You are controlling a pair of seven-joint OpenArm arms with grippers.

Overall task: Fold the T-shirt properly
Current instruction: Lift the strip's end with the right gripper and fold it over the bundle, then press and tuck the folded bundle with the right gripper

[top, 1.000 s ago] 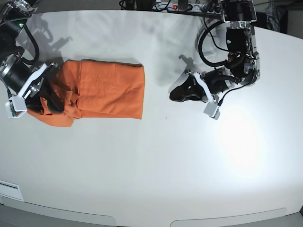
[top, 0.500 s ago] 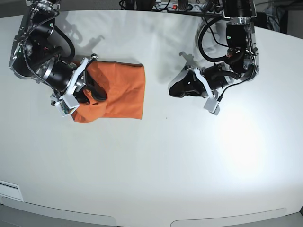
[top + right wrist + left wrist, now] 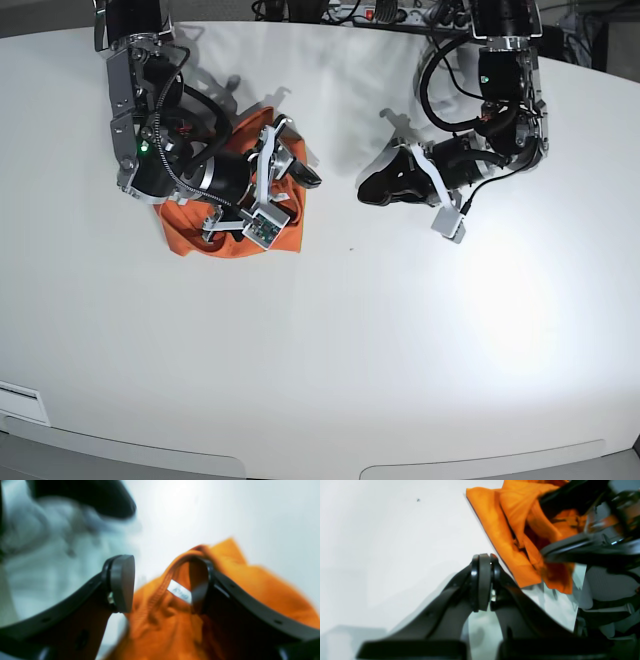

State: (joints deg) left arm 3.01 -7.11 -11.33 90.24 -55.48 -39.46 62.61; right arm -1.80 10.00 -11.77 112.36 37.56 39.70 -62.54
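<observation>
The right gripper stands with its jaws spread wide. In the right wrist view one black finger hangs clear in front of the pale table, while the other is sunk into the neckline of the T-shirt, its pad edge-on just beside the small white tag. Whether that finger presses the cloth or only lies against it cannot be told; the whole view is blurred, and the print on the tag is unreadable.

In the base view the right gripper sits over the orange T-shirt at upper left of the frame. The arm and its cables cover most of the garment, so only an orange strip along the lower edge and a peak at the top show; how the folds lie underneath is hidden.

The left gripper has its jaws pressed together with nothing between them, fingertips meeting at the centre of the left wrist view. Beyond it, in the upper right of that view, the crumpled T-shirt is partly masked by the blurred dark frame of the other arm. In the base view the left gripper hangs well above the white table, upper right of centre, well apart from the shirt.
</observation>
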